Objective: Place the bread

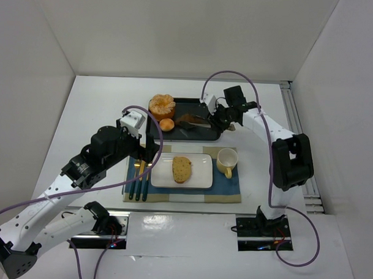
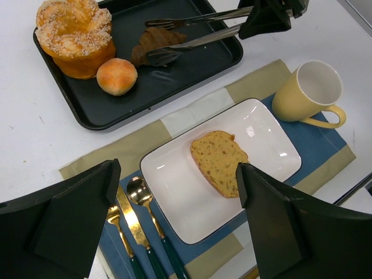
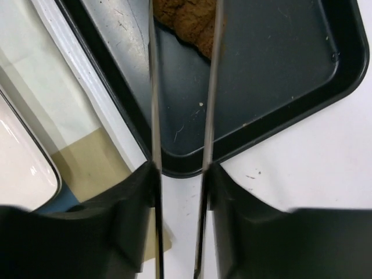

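Here the bread of the task, as we judge it, is the brown croissant (image 2: 152, 40). It lies in the black tray (image 2: 192, 75) at the far side of the worktop (image 2: 29, 128), right of a small round bun (image 2: 116, 75) and a big sugared cake (image 2: 75, 32). The tips of the metal tongs (image 3: 154, 87) stand on both sides of it, one far and one near, probably so that it can be lifted without crushing. We cannot tell if they press it already.

The right hand (image 3: 180, 174) is clamped on the tongs, with its fingers pushing the two arms toward each other.

Near the tray, a white plate (image 2: 174, 192) on a blue and beige placemat (image 2: 325, 157) carries one slice of bread (image 2: 218, 163) and has free space, so we think the croissant goes there. A yellow mug (image 2: 305, 90) stands right of the plate and a spoon (image 2: 136, 189) lies left of it.

The left hand (image 2: 177, 171) hovers near the left end of the plate with its fingers wide apart and holds nothing.

We can read no brand, label or writing anywhere.
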Controlling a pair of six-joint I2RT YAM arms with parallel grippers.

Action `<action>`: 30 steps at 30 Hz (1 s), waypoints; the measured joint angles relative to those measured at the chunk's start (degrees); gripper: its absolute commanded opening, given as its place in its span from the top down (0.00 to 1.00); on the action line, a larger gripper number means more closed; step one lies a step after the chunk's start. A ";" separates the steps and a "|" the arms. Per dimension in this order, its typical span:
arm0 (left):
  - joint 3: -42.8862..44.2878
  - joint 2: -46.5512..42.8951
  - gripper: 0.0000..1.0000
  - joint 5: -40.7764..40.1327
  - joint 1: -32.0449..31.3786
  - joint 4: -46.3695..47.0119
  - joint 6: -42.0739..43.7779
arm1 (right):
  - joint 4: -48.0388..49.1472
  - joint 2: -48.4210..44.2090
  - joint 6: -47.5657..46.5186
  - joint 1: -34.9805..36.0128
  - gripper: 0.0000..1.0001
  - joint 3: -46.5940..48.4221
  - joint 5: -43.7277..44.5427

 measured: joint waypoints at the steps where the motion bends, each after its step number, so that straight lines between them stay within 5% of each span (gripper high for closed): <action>1: 0.00 0.00 0.00 -0.02 0.00 0.00 0.28 | -0.15 0.20 0.09 -0.04 0.64 0.24 -0.07; 10: 0.00 0.02 0.00 -0.02 0.00 0.00 0.76 | -1.64 -2.51 0.33 -1.49 0.75 0.33 -1.60; 17: 0.00 0.02 0.00 -0.02 0.00 0.02 0.76 | -5.55 -16.55 -1.64 -2.56 0.76 -1.42 -7.30; 23: 0.00 0.02 0.00 -0.02 0.00 0.02 0.76 | -13.84 -25.88 -6.75 -2.56 0.76 -3.80 -15.58; 30: 0.00 0.02 0.00 -0.42 0.00 0.02 0.76 | -25.42 -26.01 -11.34 -0.72 0.76 -6.49 -18.91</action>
